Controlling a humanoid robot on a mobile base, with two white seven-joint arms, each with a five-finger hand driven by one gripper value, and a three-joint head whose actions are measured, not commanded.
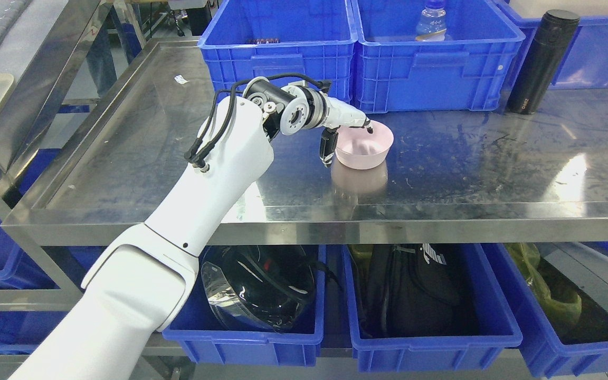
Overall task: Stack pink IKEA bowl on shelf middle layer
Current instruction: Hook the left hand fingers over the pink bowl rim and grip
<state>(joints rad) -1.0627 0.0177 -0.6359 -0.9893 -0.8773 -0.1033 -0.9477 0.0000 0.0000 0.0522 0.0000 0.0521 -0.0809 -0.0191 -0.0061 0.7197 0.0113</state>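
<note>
A white robot left hand (pixel 342 132) pinches the left rim of a pink bowl (pixel 364 146) on a steel shelf (pixel 467 174). Behind stand blue crates (pixel 283 47); far right, a black flask (pixel 541 60).

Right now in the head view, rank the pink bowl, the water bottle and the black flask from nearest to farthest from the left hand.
1. Pink bowl: gripped at its rim by the left hand, mid-shelf.
2. Water bottle: behind and right, inside a blue bin.
3. Black flask: far right, standing on the shelf beside the bins.
</note>
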